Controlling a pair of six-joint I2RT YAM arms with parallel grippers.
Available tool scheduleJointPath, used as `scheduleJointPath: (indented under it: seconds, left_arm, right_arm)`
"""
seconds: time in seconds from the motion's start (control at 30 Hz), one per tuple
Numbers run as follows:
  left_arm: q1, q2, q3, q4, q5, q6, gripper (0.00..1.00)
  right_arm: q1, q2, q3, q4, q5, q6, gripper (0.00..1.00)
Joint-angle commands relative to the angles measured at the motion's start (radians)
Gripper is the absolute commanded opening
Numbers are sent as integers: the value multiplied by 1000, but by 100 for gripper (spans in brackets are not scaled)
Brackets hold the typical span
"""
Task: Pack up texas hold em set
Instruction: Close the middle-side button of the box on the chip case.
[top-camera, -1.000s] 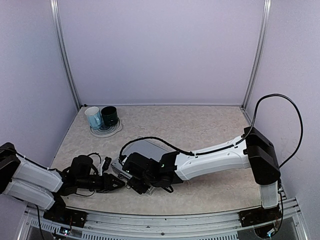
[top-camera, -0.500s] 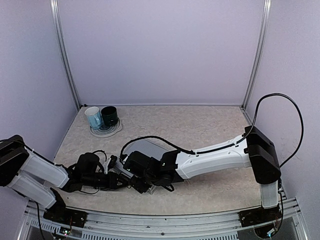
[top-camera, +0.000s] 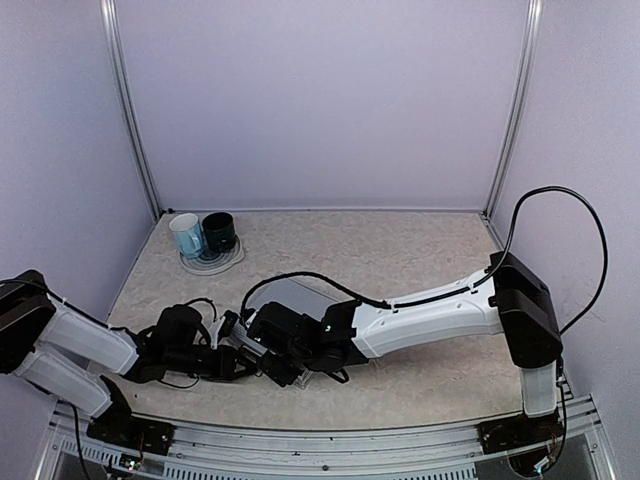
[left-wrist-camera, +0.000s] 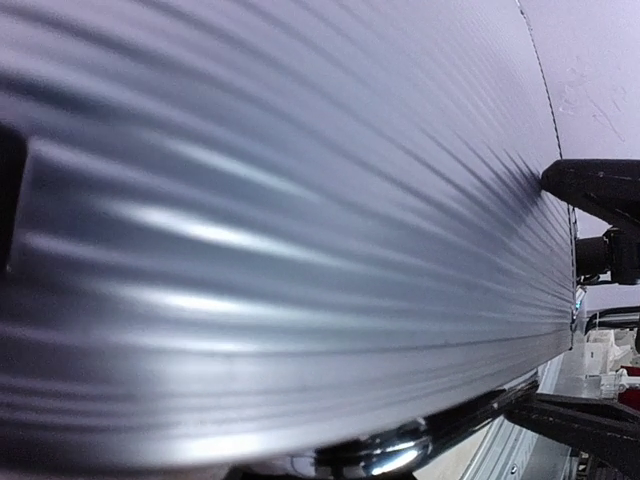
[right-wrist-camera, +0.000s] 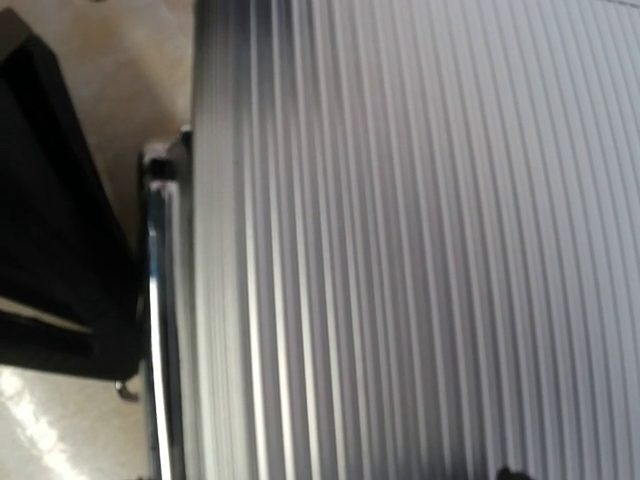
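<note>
Beige speckled tabletop (top-camera: 420, 250) ran between lilac walls. Seen from above, its ten o'clock corner held a light-blue mug (top-camera: 186, 235) and a dark-green mug (top-camera: 219, 231) on their plate (top-camera: 213, 263), well apart from the work and no part of it.

My left gripper (top-camera: 240, 362) sat low at about seven o'clock with its jaws nearly closed, close up against the left near corner of the silver ribbed aluminium case (top-camera: 290, 298). Its wrist camera was filled with ribbed metal, with a chrome edge fitting (left-wrist-camera: 390, 460) at six o'clock of that view. I could not tell whether anything was pinched.

The case lay flat with its lid down, and no chips, cards, dice or buttons showed anywhere on the table.

Just right of the left gripper, my right gripper (top-camera: 272, 352) was over the lid's near edge with its jaws spread wide. One black finger (right-wrist-camera: 50, 250) stood beside the case's rim, gripping nothing I could see.

I judged the packing nearly done, with the pieces presumably inside and the lid lowered. What remained, as I read it, was fastening the latches, which no view showed clearly.
</note>
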Motion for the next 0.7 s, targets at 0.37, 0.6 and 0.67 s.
scheduleJointPath:
  seconds: [0.37, 0.6, 0.67]
  left_arm:
    - [-42, 56, 48, -62, -25, 97, 18]
    - [-12, 83, 13, 74, 124, 74, 16]
    - [-3, 81, 6, 93, 144, 71, 16]
  right_arm:
    - [-35, 20, -38, -93, -23, 35, 73]
    - [-35, 19, -41, -92, -23, 36, 72]
    - [-35, 18, -44, -91, -23, 35, 72]
